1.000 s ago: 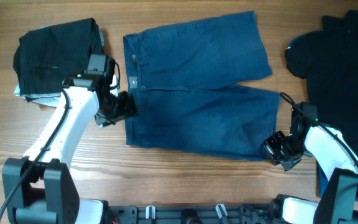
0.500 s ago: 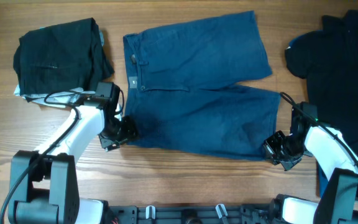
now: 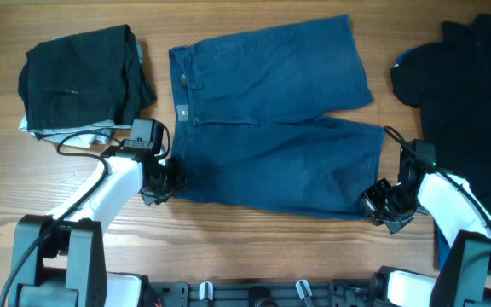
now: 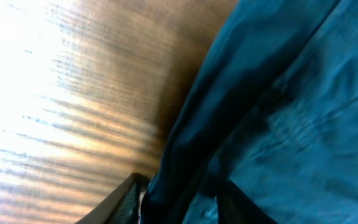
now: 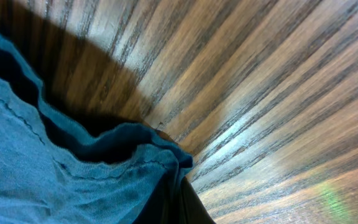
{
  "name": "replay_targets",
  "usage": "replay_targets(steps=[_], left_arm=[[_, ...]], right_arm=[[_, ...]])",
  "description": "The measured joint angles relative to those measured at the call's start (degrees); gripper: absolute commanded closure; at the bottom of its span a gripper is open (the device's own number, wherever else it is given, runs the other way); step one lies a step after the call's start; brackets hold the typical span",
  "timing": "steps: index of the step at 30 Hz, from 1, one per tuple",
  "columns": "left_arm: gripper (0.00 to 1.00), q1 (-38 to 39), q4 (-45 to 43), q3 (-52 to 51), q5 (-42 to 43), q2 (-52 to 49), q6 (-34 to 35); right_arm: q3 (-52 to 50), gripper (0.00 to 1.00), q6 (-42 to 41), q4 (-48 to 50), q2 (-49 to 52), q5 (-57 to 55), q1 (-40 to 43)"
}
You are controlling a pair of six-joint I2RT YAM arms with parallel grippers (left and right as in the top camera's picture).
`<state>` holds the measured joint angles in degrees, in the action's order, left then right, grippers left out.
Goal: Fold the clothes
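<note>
Blue denim shorts [image 3: 271,128] are lying between the left gripper's [image 3: 164,181] fingers [image 4: 124,200], grip unclear; the right gripper [image 3: 376,205] is pinching their hem.

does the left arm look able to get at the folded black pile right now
Probably yes: the folded black pile lies near the left gripper, with only bare table between them. But that gripper sits on the corner of the blue shorts and may have to let go first.
</note>
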<state>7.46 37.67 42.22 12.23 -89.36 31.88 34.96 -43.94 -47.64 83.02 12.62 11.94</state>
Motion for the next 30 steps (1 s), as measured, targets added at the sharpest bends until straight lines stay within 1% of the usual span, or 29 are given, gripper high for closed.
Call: replay_targets(steps=[1, 2, 3, 10, 14, 16, 18, 26, 30], left_arm=[[0.72, 0.0, 0.7, -0.1, 0.2, 0.0, 0.1], [0.83, 0.0, 0.9, -0.1, 0.2, 0.0, 0.2], [0.96, 0.0, 1.4, -0.2, 0.4, 0.0, 0.3], [0.96, 0.2, 2.2, -0.2, 2.1, -0.2, 0.2], [0.96, 0.2, 8.1, 1.1, 2.3, -0.3, -0.4], [0.96, 0.2, 11.9, 3.1, 2.3, -0.2, -1.2], [0.96, 0.2, 13.9, 5.0, 2.3, 0.6, -1.6], [0.96, 0.4, 17.7, 7.6, 2.7, 8.2, -2.3], [0.96, 0.5, 20.6, 9.0, 3.4, 11.4, -2.3]], right_arm=[[0.0, 0.96, 0.0, 0.0, 0.0, 0.0, 0.0], [0.0, 0.96, 0.0, 0.2, 0.0, 0.0, 0.0], [0.0, 0.96, 0.0, 0.2, 0.0, 0.0, 0.0], [0.0, 0.96, 1.1, 0.4, 0.0, 0.0, 0.0], [1.5, 0.96, 3.8, -1.5, 0.0, -0.7, 0.0], [4.0, 0.96, 5.3, -4.7, 0.0, -1.0, 0.0], [7.0, 0.96, 6.7, -7.0, 0.0, -1.1, 0.0], [18.5, 0.96, 12.3, -16.2, 0.1, -1.2, 0.0], [26.2, 0.96, 14.9, -20.3, 0.2, -1.8, -0.1]])
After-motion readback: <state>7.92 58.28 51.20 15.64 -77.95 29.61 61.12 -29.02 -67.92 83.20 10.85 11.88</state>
